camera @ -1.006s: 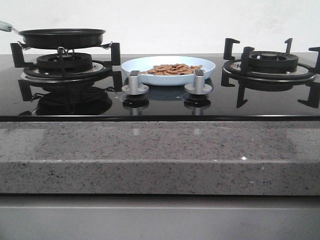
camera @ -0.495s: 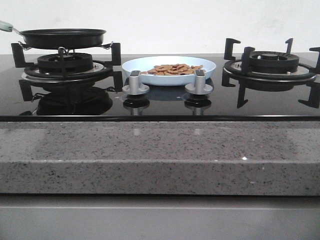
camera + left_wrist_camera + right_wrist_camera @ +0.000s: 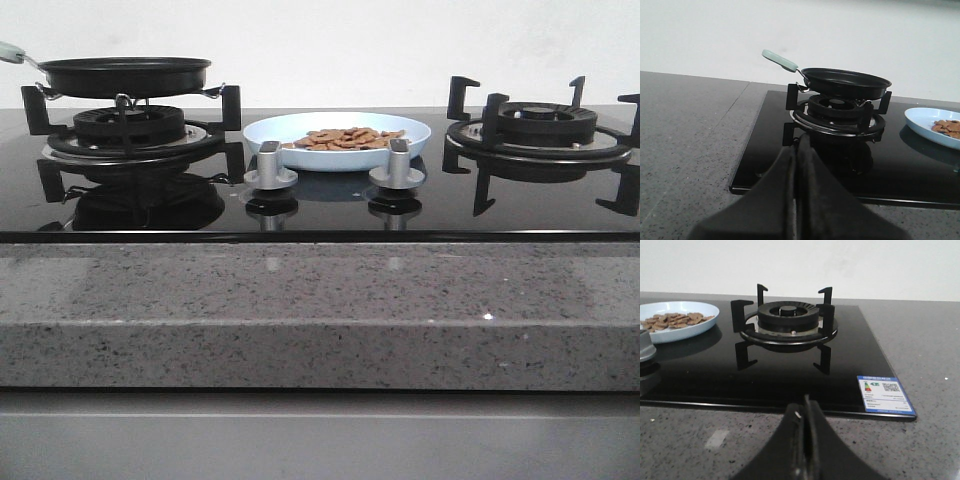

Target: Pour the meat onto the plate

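The pale-blue plate (image 3: 270, 128) sits on the black hob between the two burners, and the orange-brown meat (image 3: 345, 138) lies in a loose pile on it. The plate (image 3: 920, 120) and meat (image 3: 946, 127) also show in the left wrist view, and the plate (image 3: 700, 326) and meat (image 3: 672, 320) in the right wrist view. The black frying pan (image 3: 125, 75) rests on the left burner, its pale handle (image 3: 780, 60) pointing left. My left gripper (image 3: 799, 142) is shut and empty over the counter before the left burner. My right gripper (image 3: 805, 402) is shut and empty before the right burner.
The left burner grate (image 3: 130, 130) holds the pan; the right burner grate (image 3: 535, 125) is bare. Two silver knobs (image 3: 270, 165) (image 3: 397, 165) stand in front of the plate. A grey speckled counter edge (image 3: 320, 310) runs along the front. A label sticker (image 3: 885, 394) is on the hob's corner.
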`<state>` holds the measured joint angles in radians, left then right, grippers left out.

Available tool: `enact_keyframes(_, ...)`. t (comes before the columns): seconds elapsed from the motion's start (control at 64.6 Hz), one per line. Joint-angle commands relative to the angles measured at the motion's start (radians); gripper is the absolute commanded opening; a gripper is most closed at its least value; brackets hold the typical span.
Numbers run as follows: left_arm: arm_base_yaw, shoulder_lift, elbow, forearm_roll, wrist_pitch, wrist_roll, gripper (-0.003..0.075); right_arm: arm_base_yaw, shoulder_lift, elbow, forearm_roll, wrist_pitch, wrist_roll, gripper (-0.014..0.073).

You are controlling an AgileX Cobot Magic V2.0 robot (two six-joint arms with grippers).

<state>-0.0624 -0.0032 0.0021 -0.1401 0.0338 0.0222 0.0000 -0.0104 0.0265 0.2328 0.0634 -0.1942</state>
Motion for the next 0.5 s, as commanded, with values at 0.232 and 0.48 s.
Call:
enact_keyframes(0.232,0.001,-0.016,0.005,-0.002,-0.086,-0.009,-0.002,-0.002,-0.017,-0.005,-0.226,-0.177,0.203,-0.012)
enact_keyframes(0.48,0.001,-0.016,0.005,-0.002,-0.086,-0.009,-0.002,-0.002,-0.017,-0.005,-0.233,-0.178,0.203,-0.012)
